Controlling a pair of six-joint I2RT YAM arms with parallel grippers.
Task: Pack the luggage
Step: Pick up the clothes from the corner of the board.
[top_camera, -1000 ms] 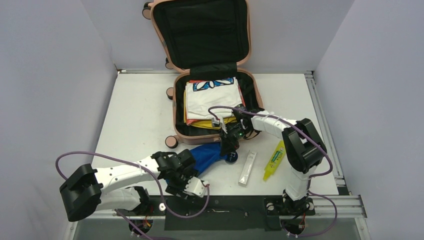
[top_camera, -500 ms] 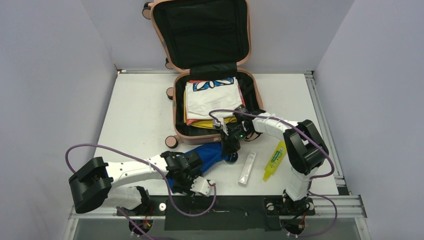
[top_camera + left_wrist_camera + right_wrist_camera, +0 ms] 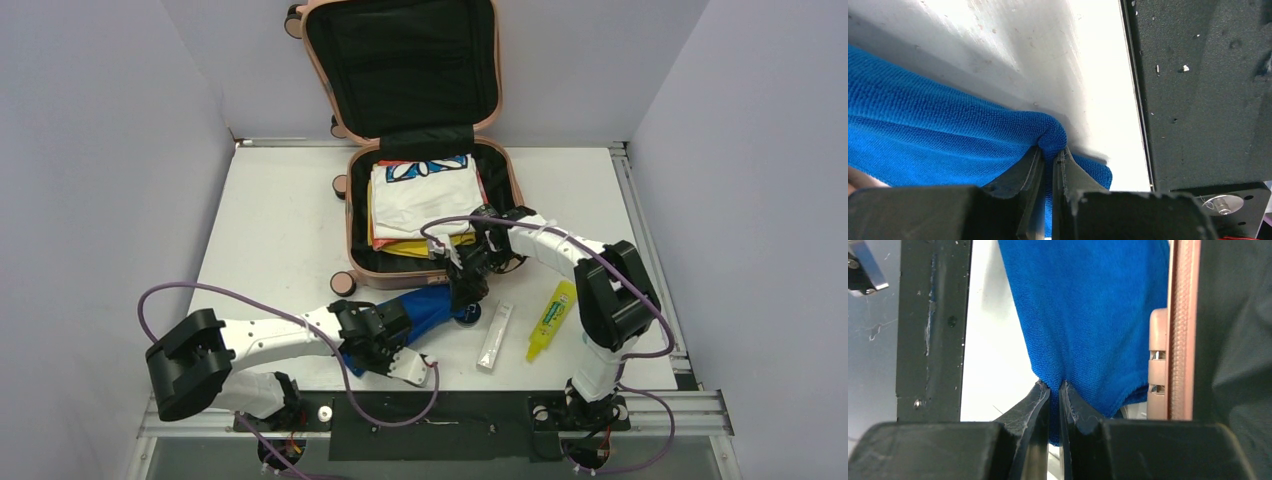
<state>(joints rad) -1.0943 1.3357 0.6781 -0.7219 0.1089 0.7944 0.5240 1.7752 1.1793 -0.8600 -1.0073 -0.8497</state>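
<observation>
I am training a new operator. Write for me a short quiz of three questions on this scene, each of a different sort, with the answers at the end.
1. True or false: the peach-pink suitcase lies open with folded clothes inside.
2. What do the jaws of the left arm and of the right arm pinch?
A) a white shirt
B) the blue towel
C) a suitcase wheel
3. In the top view, which lies farther right: the white flat pack or the yellow-green tube?

Key: 1 true; 2 B; 3 the yellow-green tube.
</observation>
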